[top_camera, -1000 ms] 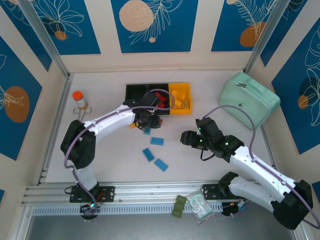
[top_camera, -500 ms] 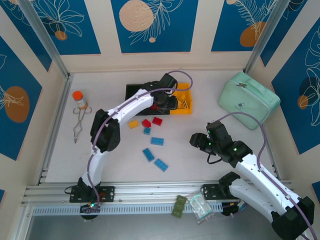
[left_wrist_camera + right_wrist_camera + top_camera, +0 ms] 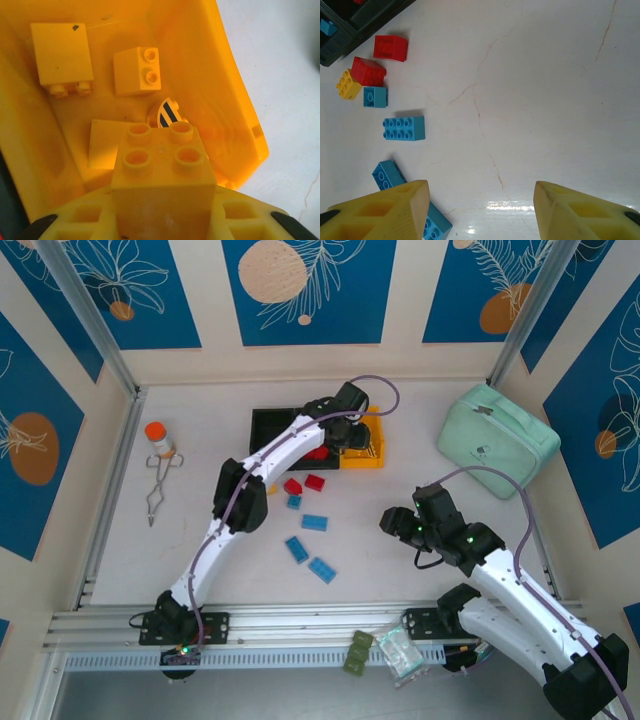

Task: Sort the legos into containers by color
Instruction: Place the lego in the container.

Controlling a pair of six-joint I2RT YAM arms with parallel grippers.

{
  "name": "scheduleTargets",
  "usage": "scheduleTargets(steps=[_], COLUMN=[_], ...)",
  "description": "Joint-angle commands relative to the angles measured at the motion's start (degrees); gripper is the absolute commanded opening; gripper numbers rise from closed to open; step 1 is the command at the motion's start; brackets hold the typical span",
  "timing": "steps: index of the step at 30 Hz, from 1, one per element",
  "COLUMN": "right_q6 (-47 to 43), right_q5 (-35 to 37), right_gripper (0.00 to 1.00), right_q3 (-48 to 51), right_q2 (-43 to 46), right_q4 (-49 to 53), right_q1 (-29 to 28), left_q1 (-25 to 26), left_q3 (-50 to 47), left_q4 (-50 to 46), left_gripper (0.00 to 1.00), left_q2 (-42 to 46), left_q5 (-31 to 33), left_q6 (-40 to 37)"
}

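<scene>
My left gripper (image 3: 352, 432) hangs over the yellow-orange container (image 3: 368, 452), shut on a square yellow lego (image 3: 162, 170). In the left wrist view, that container's wall (image 3: 235, 100) surrounds several yellow legos, such as a flat one (image 3: 61, 55) and a small one (image 3: 137, 71). Two black containers (image 3: 272, 425) adjoin it on the left, and red legos (image 3: 318, 452) lie in the middle one. On the table lie a yellow lego (image 3: 267, 488), two red ones (image 3: 292, 486) (image 3: 315, 481) and several blue ones (image 3: 315, 523). My right gripper (image 3: 395, 523) stands open and empty to their right.
A mint-green zip case (image 3: 497, 440) lies at the back right. An orange-capped bottle (image 3: 158, 438) and metal tongs (image 3: 158, 488) are at the left. Small bags (image 3: 385, 650) rest on the front rail. Bare table (image 3: 530, 100) lies under the right gripper (image 3: 482, 192).
My left arm has swung from the loose legos up to the yellow-orange container, carrying a yellow lego. The right arm drew back a little to the right, then stayed still.
</scene>
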State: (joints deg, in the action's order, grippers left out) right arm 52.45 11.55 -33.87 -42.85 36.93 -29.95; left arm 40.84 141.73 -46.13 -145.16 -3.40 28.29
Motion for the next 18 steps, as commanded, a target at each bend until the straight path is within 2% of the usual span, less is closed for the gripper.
scheduleTargets(steps=[1,5,9,10,15,18], right_q6=[1.2,1.5,1.5,1.5,1.0,0.4], right_q5=[-0.2,-0.1,-0.1,-0.1,-0.6,-0.4], right_gripper=[0.57,0.57,0.57,0.57,0.57,0.58], right_q3=[1.1,1.2,1.2,1.1,0.7,0.2], right_q2=[0.8,0.8,0.8,0.7,-0.2,-1.1], right_q4=[0.6,0.8,0.6,0.5,-0.3,-0.6], right_q1=[0.1,0.1,0.1,0.1,-0.1,-0.5], left_q1=[-1.3,-1.8,-1.9,-2.0,-1.8,-1.4], left_q3=[4.4,7.0,7.0,6.9,6.2,1.6], left_q4=[2.7,3.4,4.3,4.0,2.2,2.8], left_gripper=[0.34,0.37,0.54,0.55,0.57,0.57], left_q2=[-2.2,-3.8,-3.8,-3.5,-0.4,4.6], left_q5=[-1.4,-1.7,-1.9,-1.9,-2.9,-4.0], left_q6=[-1.1,-1.1,-1.2,-1.3,-1.8,-2.8])
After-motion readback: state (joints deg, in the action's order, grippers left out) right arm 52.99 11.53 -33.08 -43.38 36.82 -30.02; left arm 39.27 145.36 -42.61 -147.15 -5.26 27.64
